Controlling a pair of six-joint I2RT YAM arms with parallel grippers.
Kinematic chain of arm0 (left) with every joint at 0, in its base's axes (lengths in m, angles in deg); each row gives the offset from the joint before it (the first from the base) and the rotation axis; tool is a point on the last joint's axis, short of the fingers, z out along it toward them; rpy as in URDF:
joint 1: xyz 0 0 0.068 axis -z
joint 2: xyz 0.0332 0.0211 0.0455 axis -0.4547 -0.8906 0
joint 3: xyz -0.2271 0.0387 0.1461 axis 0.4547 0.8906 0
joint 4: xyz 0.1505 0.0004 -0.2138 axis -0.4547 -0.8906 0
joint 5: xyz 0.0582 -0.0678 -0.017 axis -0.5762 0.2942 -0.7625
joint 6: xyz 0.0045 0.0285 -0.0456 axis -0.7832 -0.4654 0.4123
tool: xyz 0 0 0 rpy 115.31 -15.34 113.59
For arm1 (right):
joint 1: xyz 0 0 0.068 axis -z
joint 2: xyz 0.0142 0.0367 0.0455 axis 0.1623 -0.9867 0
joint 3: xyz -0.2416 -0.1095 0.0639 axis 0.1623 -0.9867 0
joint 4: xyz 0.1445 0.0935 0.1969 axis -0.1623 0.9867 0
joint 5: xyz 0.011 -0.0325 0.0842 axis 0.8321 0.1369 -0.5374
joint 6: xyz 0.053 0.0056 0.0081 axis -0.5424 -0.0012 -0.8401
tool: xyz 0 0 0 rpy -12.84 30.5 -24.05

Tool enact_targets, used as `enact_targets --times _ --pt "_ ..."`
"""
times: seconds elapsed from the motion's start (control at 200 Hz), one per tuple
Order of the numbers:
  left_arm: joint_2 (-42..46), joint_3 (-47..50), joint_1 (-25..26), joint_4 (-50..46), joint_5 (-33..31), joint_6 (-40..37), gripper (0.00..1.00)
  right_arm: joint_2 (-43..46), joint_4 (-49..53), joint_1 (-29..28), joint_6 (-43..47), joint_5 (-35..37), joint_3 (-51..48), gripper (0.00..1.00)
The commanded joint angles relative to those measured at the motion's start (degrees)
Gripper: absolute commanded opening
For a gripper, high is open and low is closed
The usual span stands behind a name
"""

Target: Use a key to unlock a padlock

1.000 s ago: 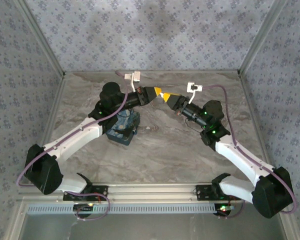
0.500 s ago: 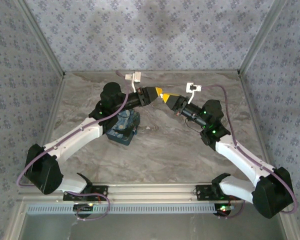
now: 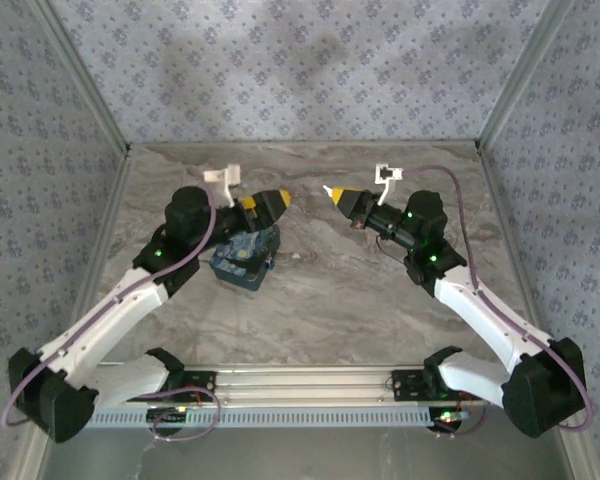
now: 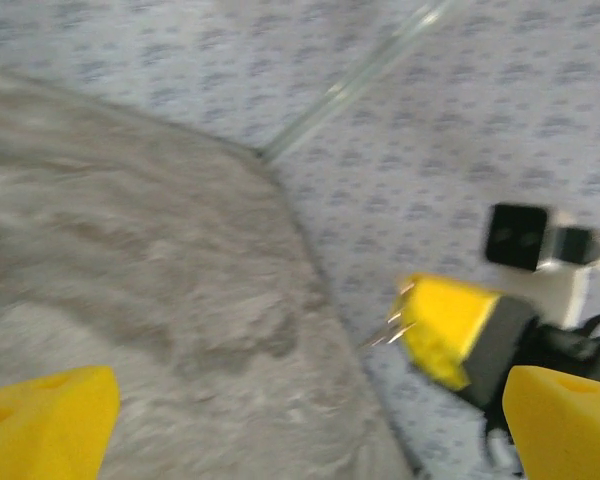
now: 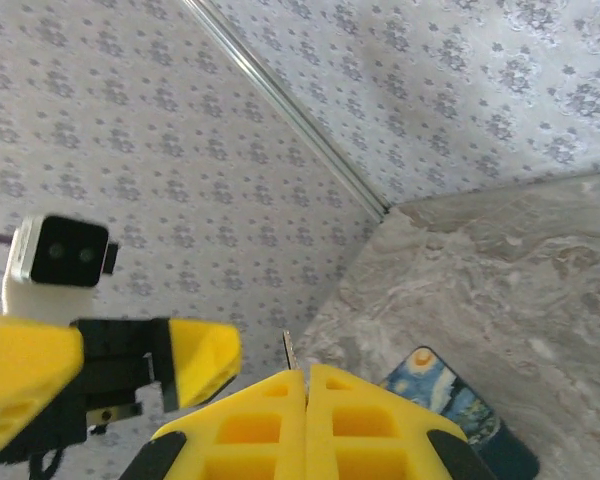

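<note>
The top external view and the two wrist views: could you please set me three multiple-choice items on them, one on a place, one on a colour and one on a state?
1. Where does the blue tin lie?
A. On the table, close to the left gripper
B. At the right arm's base
C. Against the back wall

2. What colour are both grippers' fingers?
A. Red
B. Yellow
C. Green

3. How does the left gripper stand?
A. Shut on the tin
B. Shut on nothing
C. Open

Key:
1 A: the top view shows the tin on the table beside the left gripper.
2 B: both wrist views show yellow fingers.
3 C: its fingers stand wide apart in the left wrist view.
</note>
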State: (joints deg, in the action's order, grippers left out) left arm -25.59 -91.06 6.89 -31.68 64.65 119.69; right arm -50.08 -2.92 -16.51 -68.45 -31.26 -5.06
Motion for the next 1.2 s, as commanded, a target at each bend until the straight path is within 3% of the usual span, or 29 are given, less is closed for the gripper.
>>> enact_targets --times 0.0,0.115,0.295,0.455,0.69,0.959,1.199 --pt "5.1 5.3 -1.6 -14.2 -11.2 -1.7 0.95 -4.3 7.4 -0.2 7.4 2.9 4.2 0.00" --pt "10.5 11.1 -2.8 -21.4 -17.8 0.9 0.91 -11.8 10.3 -0.9 11.3 4.6 8.8 0.00" --pt "16.1 19.5 -3.4 -25.7 -23.7 8.3 0.94 -26.4 14.6 -2.5 15.4 7.0 18.6 0.00" --pt "16.3 26.2 -3.5 -19.7 -23.3 11.3 0.97 -39.7 17.1 -3.3 15.9 6.8 29.0 0.00" --pt "13.3 32.5 -3.9 -1.3 -22.7 10.0 0.98 -55.1 23.3 -5.8 17.0 7.6 43.3 0.00" --pt "4.9 32.4 -5.1 9.4 -21.0 7.9 0.98 -63.2 26.7 -7.9 17.4 6.7 49.0 0.00" --pt "-3.4 29.0 -7.0 13.3 -17.2 6.5 0.98 -62.0 26.9 -9.3 18.5 5.8 46.2 0.00"
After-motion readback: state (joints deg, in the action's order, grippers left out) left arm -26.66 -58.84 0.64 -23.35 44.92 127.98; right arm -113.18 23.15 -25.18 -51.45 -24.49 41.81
